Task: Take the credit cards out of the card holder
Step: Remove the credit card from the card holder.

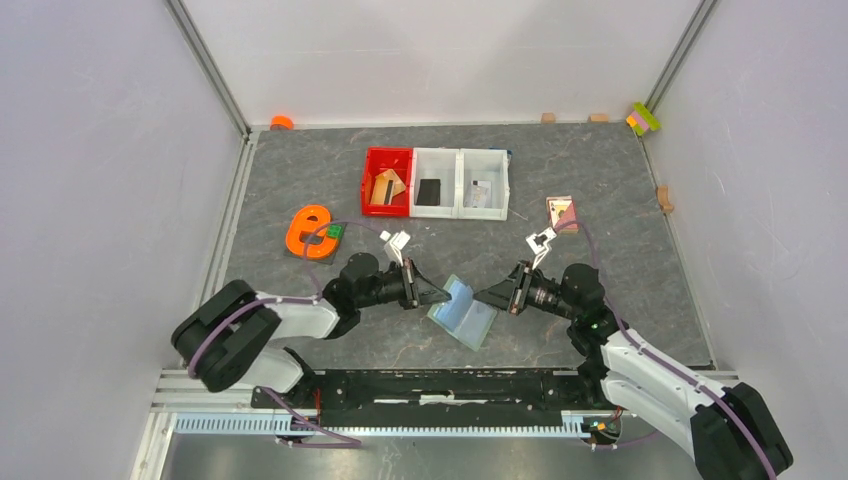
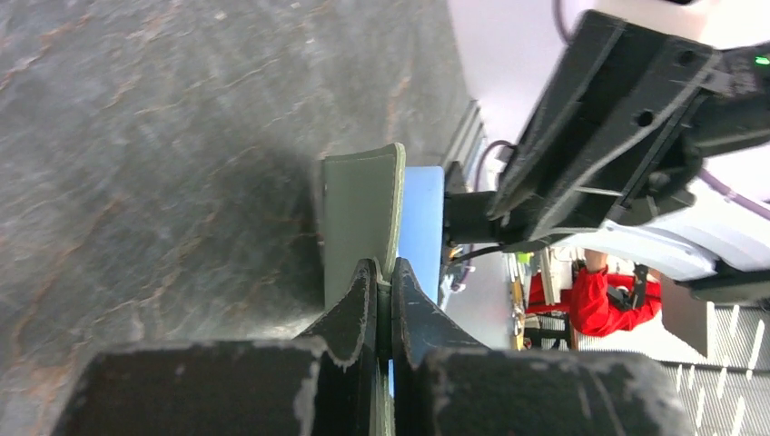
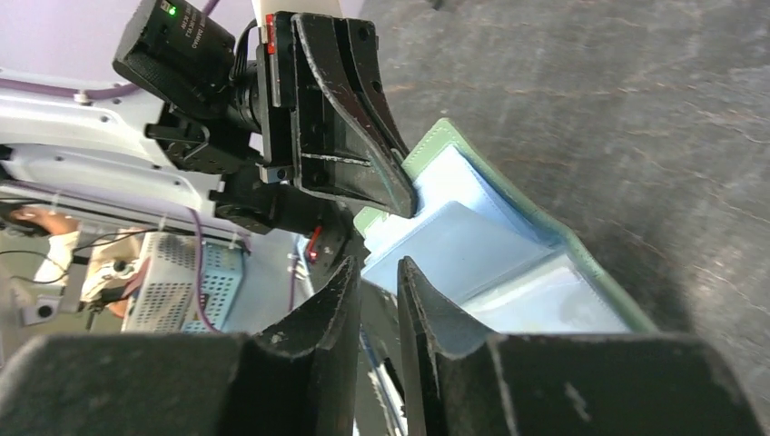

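The sage-green card holder (image 1: pixel 463 312) sits open between both grippers, pale blue pockets facing up. One flap is tilted up, pinched in the left gripper (image 2: pixel 382 272). A pale blue credit card (image 3: pixel 454 247) pokes out of its pocket, with its corner right at the right gripper (image 3: pixel 377 272) tips.

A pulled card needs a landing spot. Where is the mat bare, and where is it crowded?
Bare: the mat right of the pink square item up to the wall, and the strip between the orange e-shaped piece and the red bin. Crowded: near centre, where the left gripper pinches the card holder and the right gripper faces it.
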Tool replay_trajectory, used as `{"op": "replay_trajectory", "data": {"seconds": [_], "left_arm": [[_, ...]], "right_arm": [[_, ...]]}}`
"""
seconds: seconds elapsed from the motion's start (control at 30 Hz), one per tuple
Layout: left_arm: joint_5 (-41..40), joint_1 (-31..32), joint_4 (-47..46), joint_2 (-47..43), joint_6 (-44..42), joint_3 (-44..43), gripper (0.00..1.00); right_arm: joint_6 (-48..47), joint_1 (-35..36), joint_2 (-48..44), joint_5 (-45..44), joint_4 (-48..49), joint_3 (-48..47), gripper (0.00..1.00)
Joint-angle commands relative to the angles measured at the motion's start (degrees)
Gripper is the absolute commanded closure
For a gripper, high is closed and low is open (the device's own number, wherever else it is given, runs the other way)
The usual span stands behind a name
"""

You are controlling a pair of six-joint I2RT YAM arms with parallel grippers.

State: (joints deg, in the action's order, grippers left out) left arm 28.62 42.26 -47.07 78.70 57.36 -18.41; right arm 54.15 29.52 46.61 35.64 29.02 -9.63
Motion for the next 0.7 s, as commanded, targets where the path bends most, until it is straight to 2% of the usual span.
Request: {"op": "replay_trajectory", "data": {"seconds": [0.0,0.1,0.17,0.27,0.43,0.53,0.67], "left_arm": [[-2.3,0.28,-5.15,7.03,-0.33,-0.35,0.98],[-2.8,0.32,-6.61,12.49,-0.37,-0.57,0.98],[-3.13,0.28,-7.04,15.37,-0.46,-0.86,0.98],[-2.41,0.28,-9.7,19.21,0.23,-1.26,0.98],[-0.51,0.28,-14.53,23.16,2.1,-1.72,0.96],[0.27,0.28,-15.49,23.1,2.29,-1.62,0.88],[1.44,0.28,-16.39,21.83,2.47,-1.28,0.72]], "right_arm": [[-5.88,0.08,0.59,-3.7,-3.9,1.06,0.73],[-10.47,0.05,0.55,-6.96,-9.92,0.38,0.62],[-14.49,0.17,0.23,-10.01,-16.27,-0.76,0.59],[-18.86,0.15,1.99,-11.77,-21.85,-2.3,0.67],[-18.98,2.19,6.73,-10.56,-19.26,-1.7,0.72],[-17.95,4.34,9.2,-10.91,-16.38,-1.48,0.73],[-17.44,6.05,12.08,-11.26,-14.06,-2.29,0.73]]}}
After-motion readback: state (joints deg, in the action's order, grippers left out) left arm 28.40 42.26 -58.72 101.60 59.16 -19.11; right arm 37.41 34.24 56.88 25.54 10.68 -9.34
